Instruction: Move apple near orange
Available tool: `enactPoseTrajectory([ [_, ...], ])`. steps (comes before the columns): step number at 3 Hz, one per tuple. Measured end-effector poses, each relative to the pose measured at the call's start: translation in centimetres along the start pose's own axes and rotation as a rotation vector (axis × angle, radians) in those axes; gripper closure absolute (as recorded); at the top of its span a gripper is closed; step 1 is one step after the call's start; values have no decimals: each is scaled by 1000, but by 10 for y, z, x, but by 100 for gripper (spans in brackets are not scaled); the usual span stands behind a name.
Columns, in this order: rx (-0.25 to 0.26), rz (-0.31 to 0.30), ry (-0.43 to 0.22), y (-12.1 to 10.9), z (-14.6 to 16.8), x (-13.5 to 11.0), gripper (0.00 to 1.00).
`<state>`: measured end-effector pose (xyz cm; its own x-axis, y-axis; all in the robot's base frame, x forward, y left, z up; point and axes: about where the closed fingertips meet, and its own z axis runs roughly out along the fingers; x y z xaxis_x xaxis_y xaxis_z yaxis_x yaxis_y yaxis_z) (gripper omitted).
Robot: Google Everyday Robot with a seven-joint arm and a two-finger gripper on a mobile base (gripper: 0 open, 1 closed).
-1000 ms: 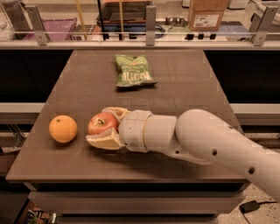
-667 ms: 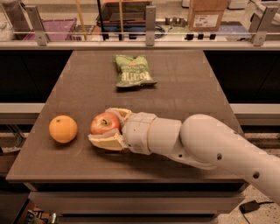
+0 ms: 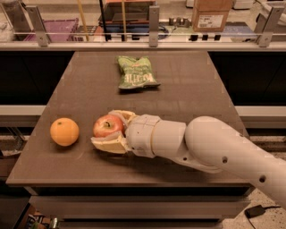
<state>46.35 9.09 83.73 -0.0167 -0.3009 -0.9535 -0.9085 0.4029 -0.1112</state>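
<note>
The red apple (image 3: 108,126) with yellowish patches rests on the brown table (image 3: 187,89), at the front left. The orange (image 3: 65,131) sits just to its left, a small gap between them. My gripper (image 3: 112,129) reaches in from the right on a thick white arm (image 3: 210,143). Its two pale fingers (image 3: 107,145) stand on either side of the apple, one behind it and one in front. They look slightly spread, loose around the apple rather than pressing it.
A green chip bag (image 3: 135,72) lies at the back middle of the table. A railing with posts (image 3: 154,27) runs behind the table. A cardboard box (image 3: 212,13) and shelves with clutter stand beyond it. The table's front edge is close below the fruit.
The arm has drawn back slightly to the right and the apple moved with it. The fingers cover about as much of the apple as before.
</note>
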Motion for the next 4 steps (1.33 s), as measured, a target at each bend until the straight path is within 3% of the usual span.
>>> enactPoseTrajectory([
  [2,0,0,0,0,0,0,3],
  [4,-2,-2,0,1,1,-1,0],
])
